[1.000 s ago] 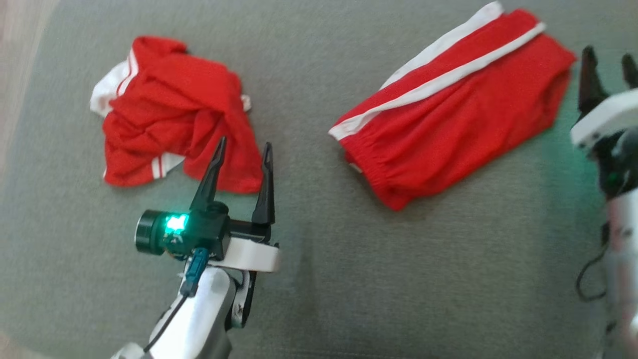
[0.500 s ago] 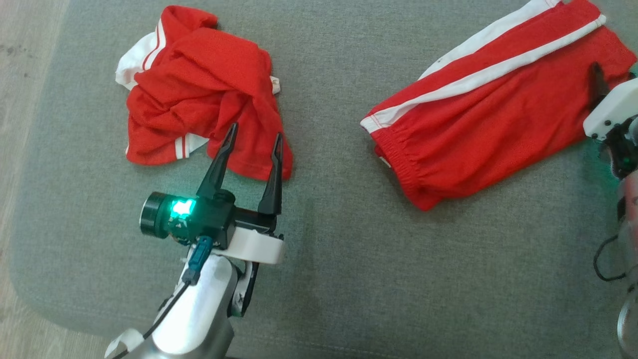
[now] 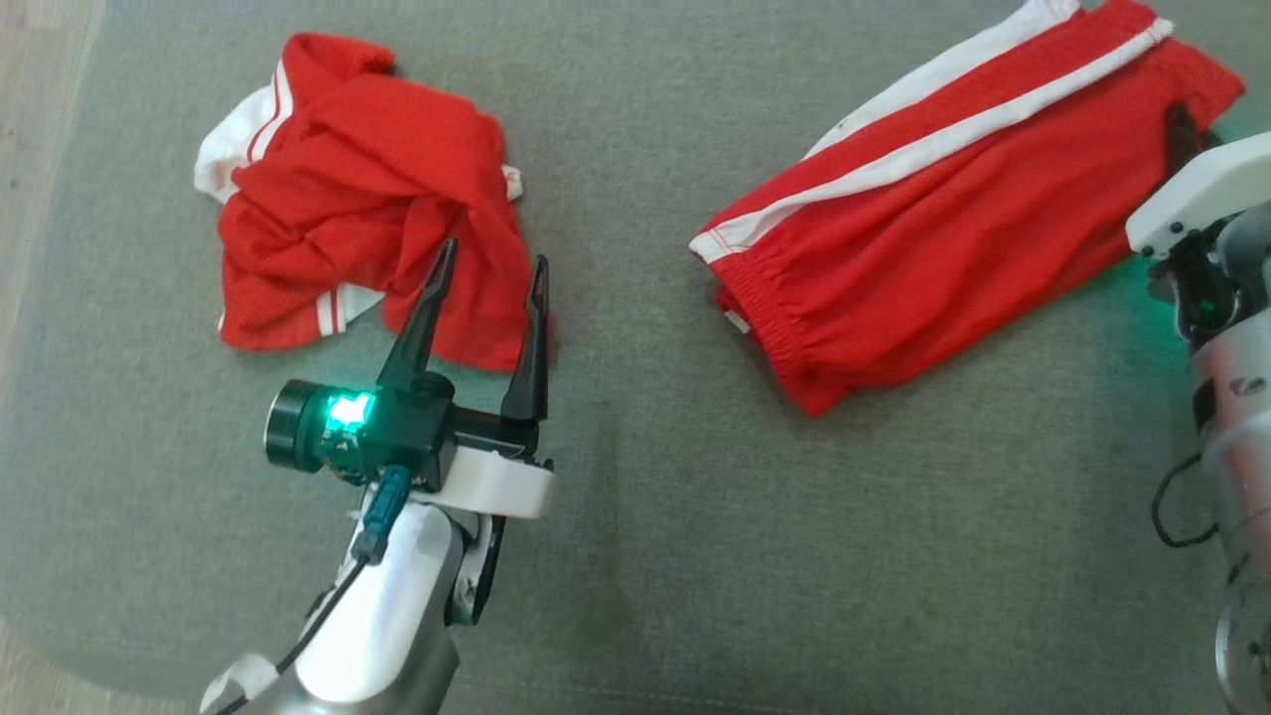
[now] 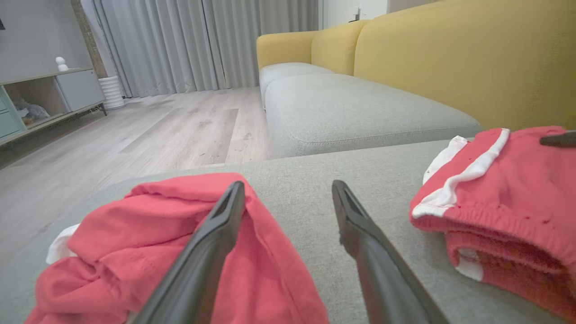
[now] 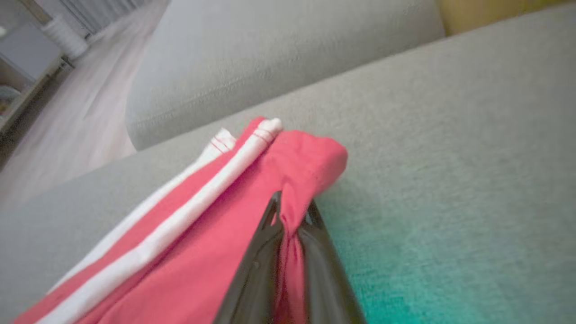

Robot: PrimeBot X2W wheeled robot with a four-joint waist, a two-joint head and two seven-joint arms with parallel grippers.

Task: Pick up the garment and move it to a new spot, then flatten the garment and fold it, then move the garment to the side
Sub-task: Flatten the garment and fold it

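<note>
Head view: a grey cushion (image 3: 645, 556) of coarse woven cloth carries two red pieces. Toward the cushion's far left lies the crumpled garment (image 3: 338, 218) — thin red fabric in a rumpled heap, with white striped trim poking out at its edges. Toward the cushion's far right lies the folded garment (image 3: 943, 228), a flat slanted oblong with two white bands along its length and a gathered elastic waistband at its nearer end. The left jaws, two long dark tapered prongs, stand wide apart over the heap's near edge. The right jaws meet the folded garment's corner by the cushion's right edge.

Left wrist view: the left jaws are spread, one prong over the crumpled heap, the other over bare cushion. Beyond the cushion stand a yellow backrest (image 4: 450, 54), a pale plank floor (image 4: 157, 130) and pleated grey curtains (image 4: 202, 40).

Right wrist view: the right jaws are pressed together on a corner of the folded garment — red cloth pinched into a ridge between them, the rest lying flat on the cushion, whose weave is tinted green alongside.
</note>
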